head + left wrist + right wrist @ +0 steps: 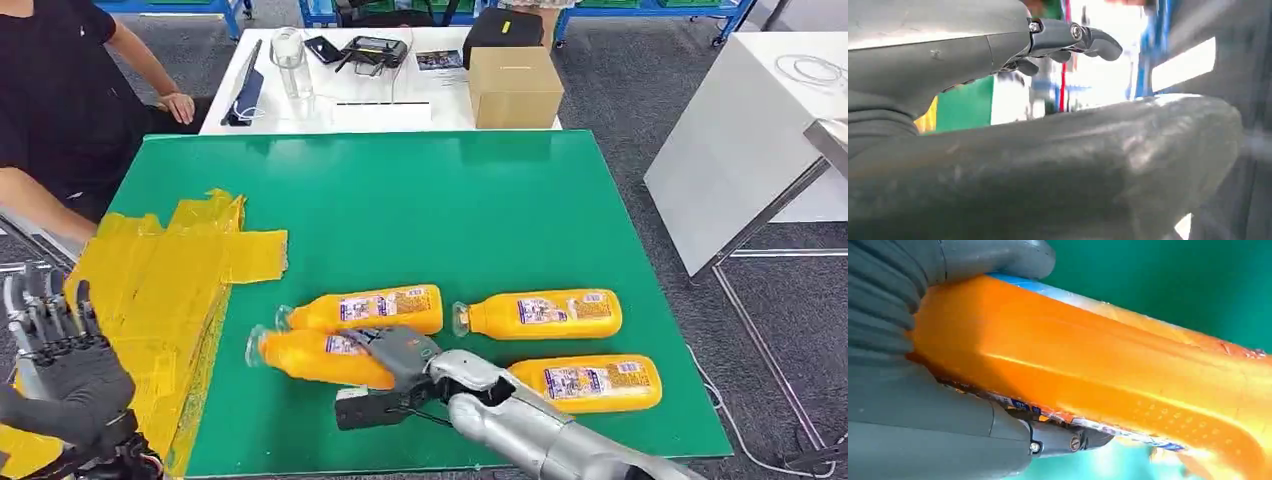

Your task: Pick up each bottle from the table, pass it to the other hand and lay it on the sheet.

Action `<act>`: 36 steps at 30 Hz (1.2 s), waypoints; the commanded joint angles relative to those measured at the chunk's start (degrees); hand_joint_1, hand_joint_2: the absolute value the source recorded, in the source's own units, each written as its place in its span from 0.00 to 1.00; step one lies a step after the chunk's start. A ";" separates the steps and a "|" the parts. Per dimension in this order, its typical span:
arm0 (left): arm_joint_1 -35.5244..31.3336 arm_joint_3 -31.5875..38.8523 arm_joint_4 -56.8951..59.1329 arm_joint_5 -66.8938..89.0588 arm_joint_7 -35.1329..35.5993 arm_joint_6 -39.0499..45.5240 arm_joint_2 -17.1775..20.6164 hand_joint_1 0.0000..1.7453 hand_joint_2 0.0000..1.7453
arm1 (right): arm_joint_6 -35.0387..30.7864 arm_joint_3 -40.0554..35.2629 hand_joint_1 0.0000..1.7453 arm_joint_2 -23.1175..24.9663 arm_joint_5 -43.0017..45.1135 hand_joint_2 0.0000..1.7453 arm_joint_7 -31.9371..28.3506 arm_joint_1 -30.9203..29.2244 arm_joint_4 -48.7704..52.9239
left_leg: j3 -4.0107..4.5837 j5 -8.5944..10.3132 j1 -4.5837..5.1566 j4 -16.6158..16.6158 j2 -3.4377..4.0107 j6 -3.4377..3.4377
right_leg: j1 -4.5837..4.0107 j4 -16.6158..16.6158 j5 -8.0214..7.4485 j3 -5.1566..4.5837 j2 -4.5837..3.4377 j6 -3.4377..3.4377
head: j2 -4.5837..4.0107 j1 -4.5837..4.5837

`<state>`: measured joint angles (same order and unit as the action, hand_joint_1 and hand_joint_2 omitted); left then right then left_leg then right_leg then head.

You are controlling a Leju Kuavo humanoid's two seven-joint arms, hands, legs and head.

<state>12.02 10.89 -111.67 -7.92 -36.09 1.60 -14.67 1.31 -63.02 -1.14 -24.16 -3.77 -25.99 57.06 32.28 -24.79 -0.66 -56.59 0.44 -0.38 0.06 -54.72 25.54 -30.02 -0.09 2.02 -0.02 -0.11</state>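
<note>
Several orange juice bottles lie on the green table [420, 200]. My right hand [400, 362] grips one orange bottle [315, 355] near the table's front, its clear cap pointing left; up close the held bottle [1108, 375] sits between thumb and fingers. Another bottle [365, 308] lies just behind it, a third bottle [540, 314] to the right, and one more bottle [590, 383] at the front right. The crumpled yellow sheet [160, 290] covers the table's left side. My left hand [60, 370] hovers open at the front left, by the sheet's edge, holding nothing; its fingers [1073, 37] are spread.
A person in black sits at the back left, one hand [178, 105] on a white table [400, 100] holding a cardboard box [514, 88], a clear bottle [288, 60] and electronics. Another white table [740, 140] stands to the right.
</note>
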 commanded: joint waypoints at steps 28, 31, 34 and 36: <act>-0.53 -10.24 9.72 -13.84 21.40 -12.60 6.47 0.00 1.00 | -4.31 27.64 1.00 4.83 5.48 1.00 -11.32 18.42 27.44 | 0.80 0.04 0.06 0.05 -0.10 0.00 | 0.05 0.00 -0.02 -0.15 0.10 0.01 | 0.00 -0.04; -0.16 -13.56 12.63 -17.79 23.60 -16.60 7.44 0.00 1.00 | -3.17 25.50 1.00 6.32 5.01 1.00 -10.54 13.55 23.56 | 0.73 0.01 0.06 0.05 0.03 0.00 | 0.04 0.00 -0.04 -0.12 -0.05 0.00 | 0.00 -0.04; -0.35 -15.37 13.82 -18.62 23.30 -17.75 8.00 0.00 1.00 | -1.98 23.18 1.00 8.14 4.74 1.00 -9.33 9.86 19.37 | 0.79 0.03 0.06 0.06 0.13 0.00 | 0.04 -0.01 -0.09 -0.19 -0.15 0.00 | 0.00 -0.04; -0.40 -15.71 13.45 -18.56 22.89 -17.93 8.13 0.00 1.00 | -1.45 21.08 1.00 9.32 4.31 1.00 -8.40 7.96 16.44 | 0.77 0.03 0.05 0.08 0.17 0.01 | 0.04 0.01 -0.10 -0.21 -0.18 -0.01 | 0.00 -0.04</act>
<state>12.50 0.29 -104.28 -25.51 -13.01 -15.14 -9.94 -1.75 -36.30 4.94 -19.19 -14.21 -8.31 84.98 33.29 -24.74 -0.64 -56.61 0.42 -0.39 0.08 -54.76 25.48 -30.36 -0.05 2.06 -0.02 -0.15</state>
